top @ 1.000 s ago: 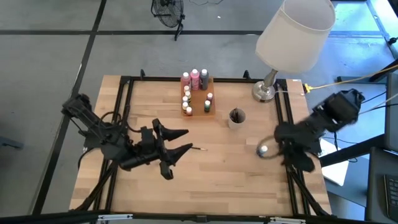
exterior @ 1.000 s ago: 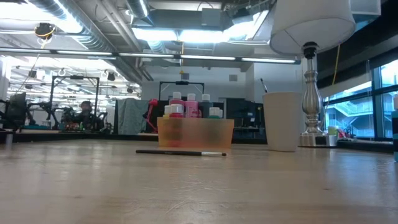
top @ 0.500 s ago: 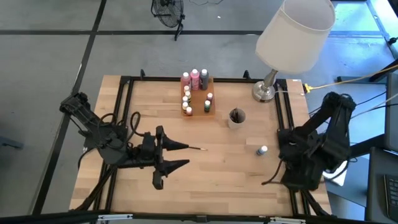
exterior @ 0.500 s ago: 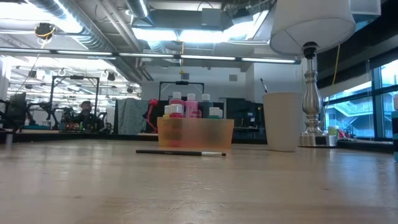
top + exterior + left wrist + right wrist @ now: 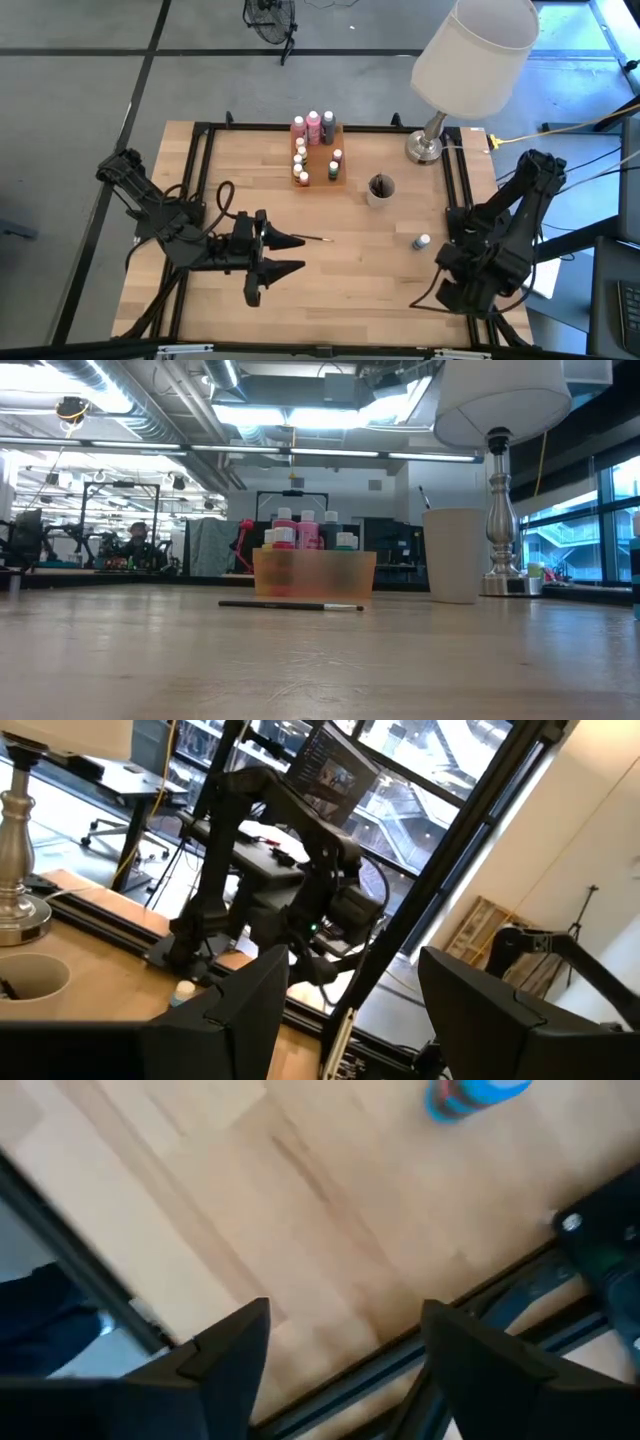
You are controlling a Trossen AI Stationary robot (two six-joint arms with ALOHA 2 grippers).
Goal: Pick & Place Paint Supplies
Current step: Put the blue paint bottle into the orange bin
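- Since 1 second ago, the right arm has pulled back from the white-capped blue bottle (image 5: 423,241) to the tabletop's (image 5: 370,290) right edge, and the left hand (image 5: 290,253) has slid back a little from the loose paintbrush (image 5: 312,238).
- Left hand: near the tabletop's left-centre, fingers spread wide and empty, tips pointing at the brush just beyond them.
- Right hand (image 5: 345,1342): low over the right rail, fingers apart, nothing between them; the bottle lies near it on bare wood.
- Orange tray (image 5: 322,155): at the far middle, already holding several small bottles; a grey cup (image 5: 380,190) stands just beside it with dark brushes inside.
- Bottle: probably light, rigid and smooth, so it may roll when nudged; a grip across its body looks safest.
- Paintbrush: thin, stiff and nearly weightless, flat on the wood; pinching mid-handle with the fingertips close to the surface seems best.
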